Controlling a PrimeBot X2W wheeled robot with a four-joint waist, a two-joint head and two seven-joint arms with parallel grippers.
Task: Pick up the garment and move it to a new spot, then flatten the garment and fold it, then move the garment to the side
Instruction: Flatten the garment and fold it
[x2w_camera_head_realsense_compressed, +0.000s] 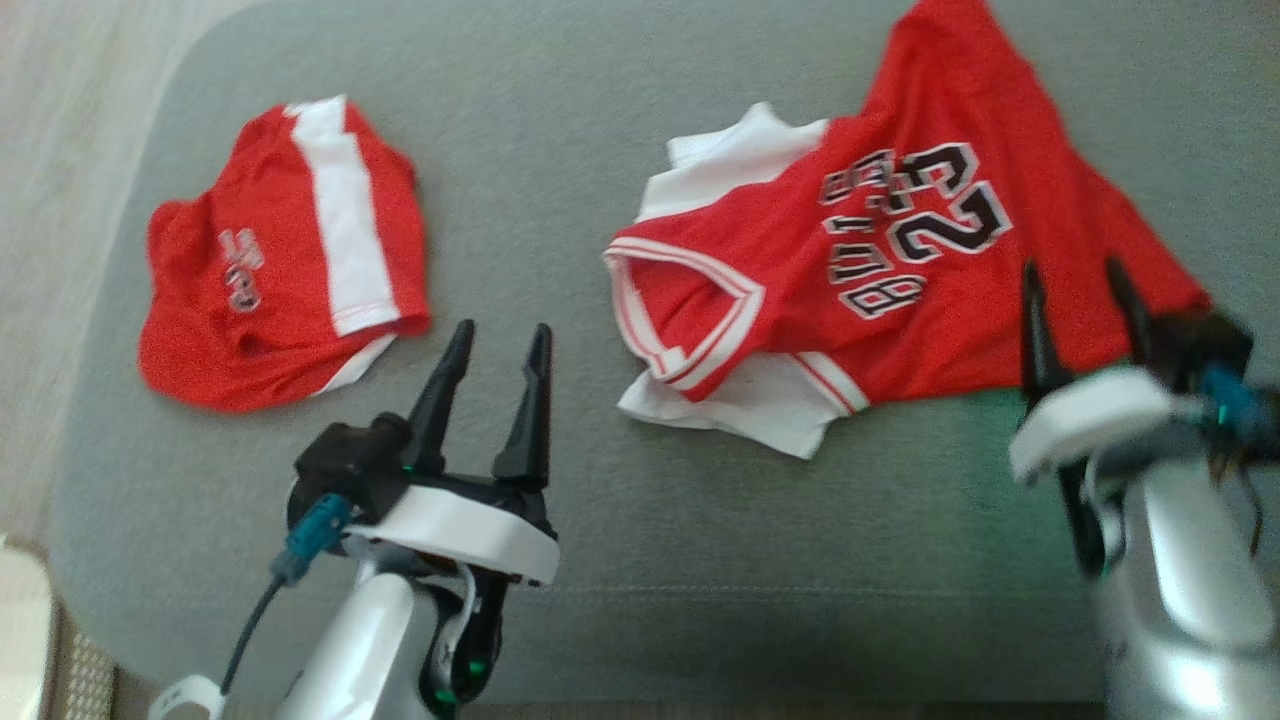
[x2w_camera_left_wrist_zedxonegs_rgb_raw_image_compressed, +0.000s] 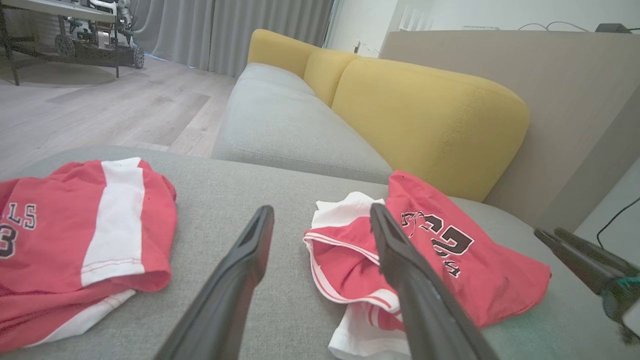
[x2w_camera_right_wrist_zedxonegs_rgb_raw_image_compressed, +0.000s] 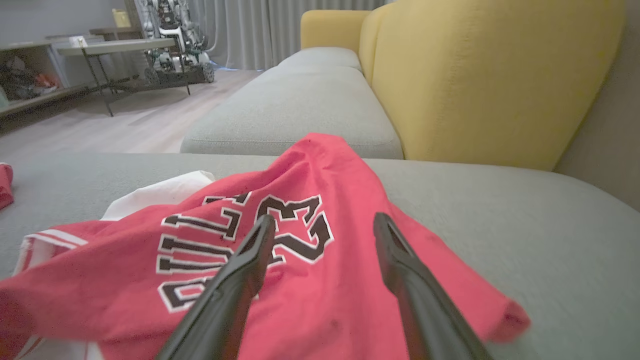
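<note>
The red jersey (x2w_camera_head_realsense_compressed: 900, 250) lies diagonally, neckline toward the robot's left.

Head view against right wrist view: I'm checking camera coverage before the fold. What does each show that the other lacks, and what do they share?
Head view, not the wrist view: the left pincer, open, and the second red garment seen whole on the left. Right wrist view, not the head view: the yellow backrest, the curtains and a table across the room. Both: the red jersey numbered 23, rumpled on the grey seat, and the right pincer, open, fingers pointing across the jersey.
</note>
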